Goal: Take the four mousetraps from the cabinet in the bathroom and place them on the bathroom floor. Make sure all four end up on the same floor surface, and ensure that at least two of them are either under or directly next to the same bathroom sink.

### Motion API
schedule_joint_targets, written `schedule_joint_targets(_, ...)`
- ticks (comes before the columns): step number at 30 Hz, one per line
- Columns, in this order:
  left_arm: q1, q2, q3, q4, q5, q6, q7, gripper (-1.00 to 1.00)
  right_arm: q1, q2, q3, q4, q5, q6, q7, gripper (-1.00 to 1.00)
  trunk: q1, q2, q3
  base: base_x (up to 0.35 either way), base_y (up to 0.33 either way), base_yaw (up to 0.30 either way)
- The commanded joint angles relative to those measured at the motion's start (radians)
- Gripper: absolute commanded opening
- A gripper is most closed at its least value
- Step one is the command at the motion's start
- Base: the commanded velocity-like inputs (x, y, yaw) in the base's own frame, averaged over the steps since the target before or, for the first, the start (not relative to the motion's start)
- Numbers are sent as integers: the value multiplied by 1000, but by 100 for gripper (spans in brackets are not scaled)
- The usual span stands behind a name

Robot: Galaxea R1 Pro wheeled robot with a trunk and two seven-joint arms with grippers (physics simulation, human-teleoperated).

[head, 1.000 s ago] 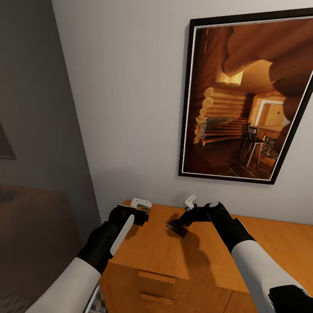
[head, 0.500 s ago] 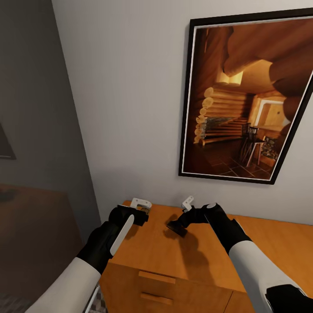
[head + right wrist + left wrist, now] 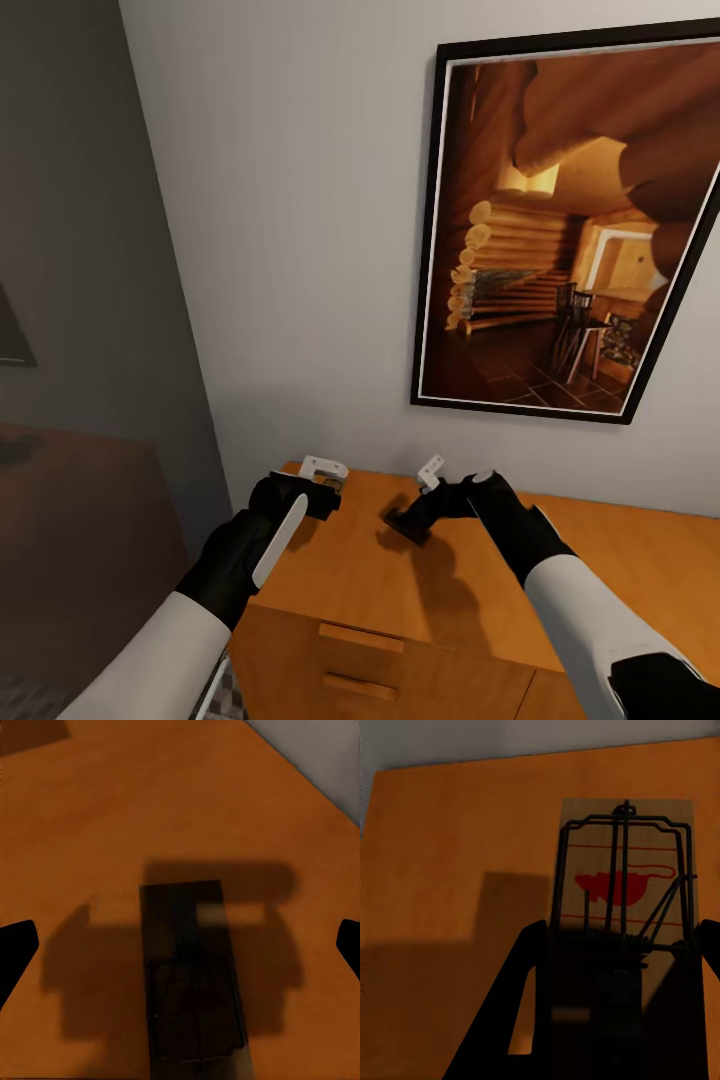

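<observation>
orange cabinet (image 3: 400, 590) top below framed picture (image 3: 570, 230); left pincer (image 3: 615, 967) clamps mousetrap (image 3: 626, 877), right pincer (image 3: 180, 945) spread.

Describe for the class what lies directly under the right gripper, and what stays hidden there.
Under the right gripper, one mousetrap lies flat on the cabinet top, inside the gripper's shadow. Its wire parts are too dark to make out, and its underside is covered.

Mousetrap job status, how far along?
Early: pickup stage. Left gripper appears clamped on one mousetrap above the cabinet top. Right gripper is open astride a second mousetrap. Left: grasping, carrying, placing all four on the floor.
</observation>
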Motion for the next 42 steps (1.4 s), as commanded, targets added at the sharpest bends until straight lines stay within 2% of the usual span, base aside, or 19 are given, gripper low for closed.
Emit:
schedule_joint_targets(1,-1,0,-1,-1,10,3,10,-100,-1,-1,8,-2,8,3,4,100,0,-1,-2,0,0,0)
schedule_joint_targets(7,-1,0,-1,-1,10,3,10,-100,-1,-1,56,0,6,-1,-3,100,0,-1,-2,0,0,0)
schedule_joint_targets(42,-1,-5,-1,-2,19,11,2,-100,-1,-11,55,25,4,-5,-4,100,0,-1,-2,0,0,0)
